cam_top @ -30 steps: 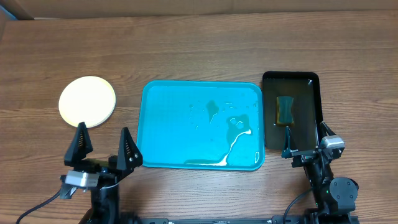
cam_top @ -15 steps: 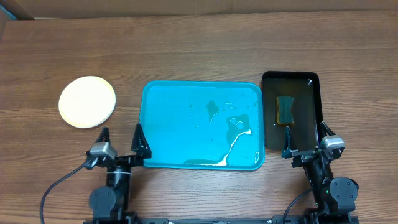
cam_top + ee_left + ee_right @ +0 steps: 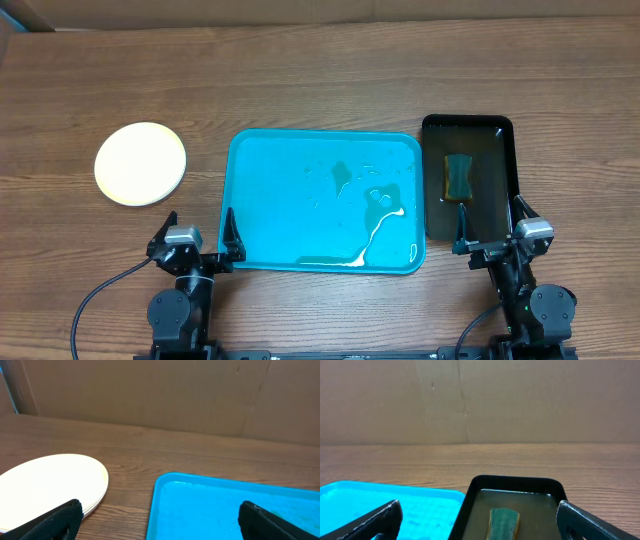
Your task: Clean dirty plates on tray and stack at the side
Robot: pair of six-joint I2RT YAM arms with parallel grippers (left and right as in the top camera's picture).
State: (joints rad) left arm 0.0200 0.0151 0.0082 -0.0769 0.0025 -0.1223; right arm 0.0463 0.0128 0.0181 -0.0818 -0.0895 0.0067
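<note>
The plates [image 3: 141, 163] lie in one stack on the table left of the tray, the pale yellow-green one on top; the stack also shows in the left wrist view [image 3: 50, 485]. The turquoise tray [image 3: 270, 215] holds no plate, only wet streaks and a white smear [image 3: 378, 222]; its far left corner shows in the left wrist view [image 3: 210, 505]. My left gripper [image 3: 197, 242] is open and empty at the table's front edge, by the tray's front left corner. My right gripper [image 3: 492, 232] is open and empty at the black tray's front edge.
A narrow black tray [image 3: 497, 180] with murky water and a green-topped sponge [image 3: 458, 176] stands right of the turquoise tray; it shows in the right wrist view [image 3: 517, 487] with the sponge [image 3: 503, 522]. A cardboard wall [image 3: 160, 395] rises behind the table.
My left arm has drawn back toward the table's front edge and lowered, its fingers staying open. The right arm, plates and trays have not moved.
</note>
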